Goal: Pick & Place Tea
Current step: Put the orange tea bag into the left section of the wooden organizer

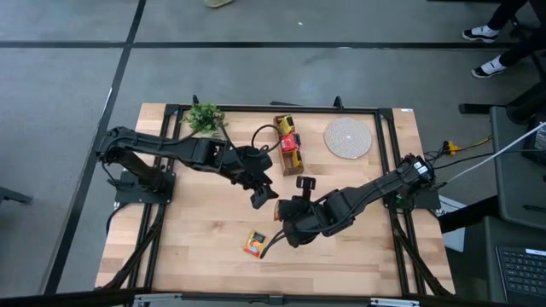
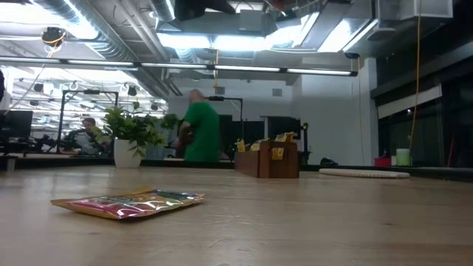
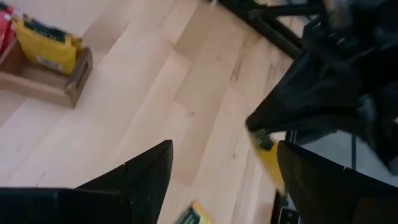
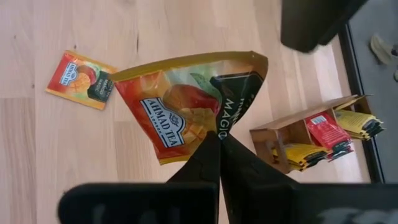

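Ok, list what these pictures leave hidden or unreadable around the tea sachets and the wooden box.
- High view: the right gripper hides the orange-red foil tea sachet it pinches.
- High view: labels in the small wooden tea box are too small to read.
- Left wrist view: the open left gripper and frame edge cut off a sachet below.

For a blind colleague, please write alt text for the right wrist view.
The right gripper, shut, pinches an orange-red tea sachet above the light wooden table. A second sachet lies flat on the table, and a wooden box holds red and yellow sachets.
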{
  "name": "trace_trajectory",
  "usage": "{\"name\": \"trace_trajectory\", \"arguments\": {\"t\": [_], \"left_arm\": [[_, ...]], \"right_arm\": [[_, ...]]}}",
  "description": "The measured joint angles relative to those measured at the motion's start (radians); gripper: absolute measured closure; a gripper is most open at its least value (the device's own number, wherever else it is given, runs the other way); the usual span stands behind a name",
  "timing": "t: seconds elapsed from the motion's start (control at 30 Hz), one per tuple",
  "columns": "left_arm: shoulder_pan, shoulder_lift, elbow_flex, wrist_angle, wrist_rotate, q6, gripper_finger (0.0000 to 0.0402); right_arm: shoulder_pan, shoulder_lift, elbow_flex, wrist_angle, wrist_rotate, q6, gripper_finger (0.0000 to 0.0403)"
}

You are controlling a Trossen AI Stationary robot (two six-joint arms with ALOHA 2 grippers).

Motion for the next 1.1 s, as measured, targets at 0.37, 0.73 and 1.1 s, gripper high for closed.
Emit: {"name": "trace_trajectory", "arguments": {"t": [0.37, 0.73, 1.1], "left_arm": [[-0.001, 0.027, 0.001, 0.03, 0.026, 0.008, 0.0121], [-0.002, 0.032, 0.001, 0.079, 0.048, -0.018, 0.0121], [-0.003, 0.047, 0.001, 0.081, 0.081, -0.036, 0.0125]], "right_arm": [[-0.017, 0.0, 0.0, 0.004, -0.003, -0.015, 0.04], [-0.042, 0.0, 0.0, 0.005, -0.002, -0.018, 0.04], [-0.044, 0.0, 0.0, 0.006, 0.0, -0.018, 0.04]]}}
